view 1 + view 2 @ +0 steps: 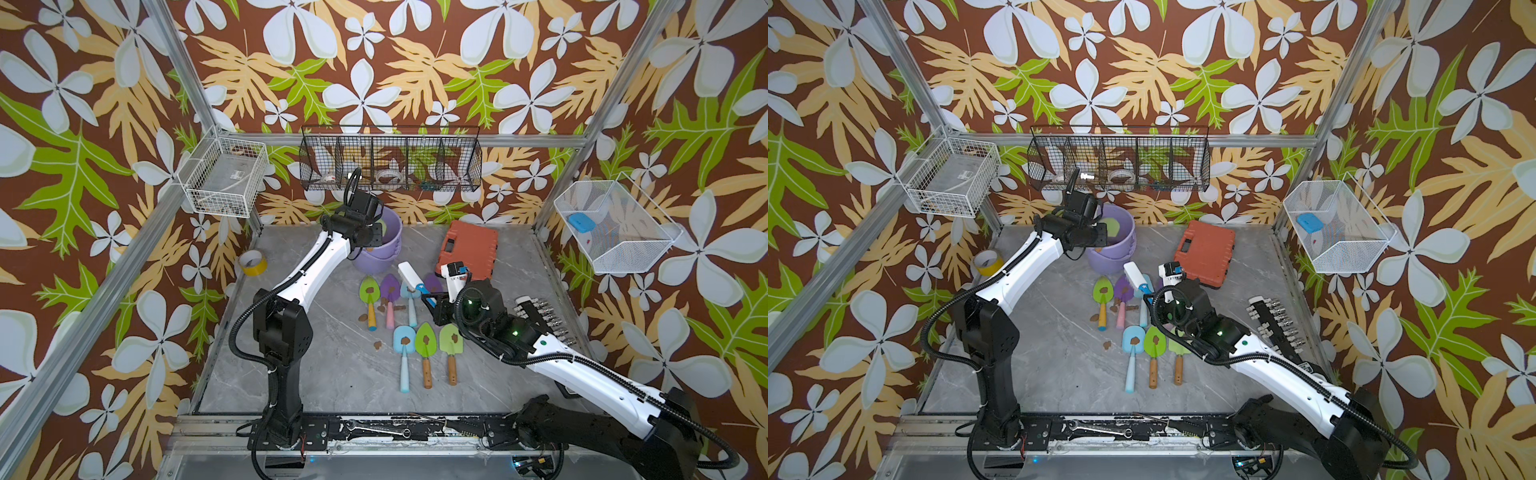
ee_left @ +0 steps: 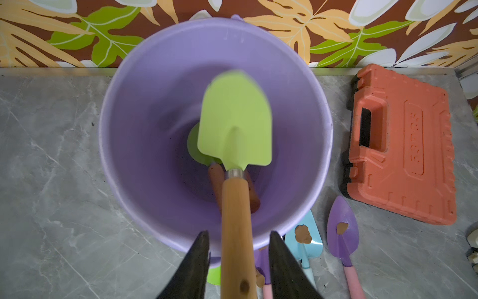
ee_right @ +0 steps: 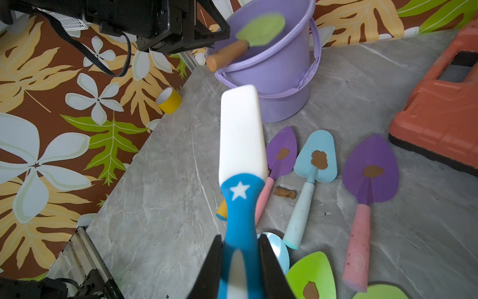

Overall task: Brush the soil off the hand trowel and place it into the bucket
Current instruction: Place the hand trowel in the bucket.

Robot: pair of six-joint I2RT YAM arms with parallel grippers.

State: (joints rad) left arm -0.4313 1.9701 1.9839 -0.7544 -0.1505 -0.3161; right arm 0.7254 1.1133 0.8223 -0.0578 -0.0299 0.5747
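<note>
The lavender bucket [image 1: 380,253] [image 2: 124,155] stands at the back of the table. My left gripper [image 2: 239,234] hangs over its rim, open, with a gap on each side of the wooden handle. That handle belongs to a clean green hand trowel [image 2: 235,124] [image 3: 261,29], blurred, its blade inside the bucket mouth and its handle end jutting past the rim. Another green trowel [image 2: 192,147] lies in the bucket's bottom. My right gripper [image 3: 240,239] is shut on a blue-and-white brush [image 3: 241,134] [image 1: 409,275] above the table's middle. Brown soil [image 3: 319,160] sits on several trowels [image 1: 405,340] lying there.
An orange tool case [image 1: 469,249] lies at the back right. A yellow tape roll [image 1: 252,262] sits by the left wall and a socket rail [image 1: 540,316] by the right edge. Loose soil blobs [image 1: 378,344] dot the table. Wire baskets [image 1: 390,164] hang on the walls.
</note>
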